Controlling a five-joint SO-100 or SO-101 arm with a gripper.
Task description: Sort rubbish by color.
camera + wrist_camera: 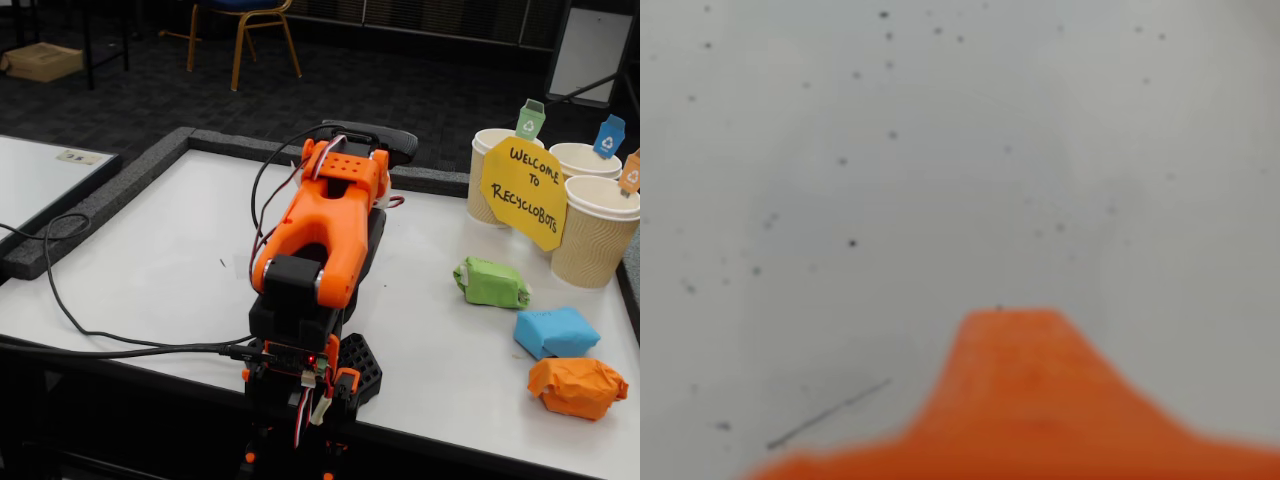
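Sorting had not begun: arm (325,225) sat folded, its pincer (1012,330) state impossible to tell. Green lump (490,282), blue lump (555,331) and orange lump (579,387) lay on the surface (180,270) near the cups (597,230); next, reaching toward one.

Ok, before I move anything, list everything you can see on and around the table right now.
Green crumpled paper lump: one, nearest the cups in the fixed view.
Blue crumpled paper lump: one, between green and orange.
Orange crumpled paper lump: one, nearest the table's front edge.
Ribbed tan paper cups: three, coloured tags, back right.
Yellow welcome sign: one, in front of the cups.
White table: one, dark foam border.
Black cables: left of the arm.
Chair: one, on the floor behind.
Orange robot arm: one, folded at the near edge; fingers blurred in the wrist view.
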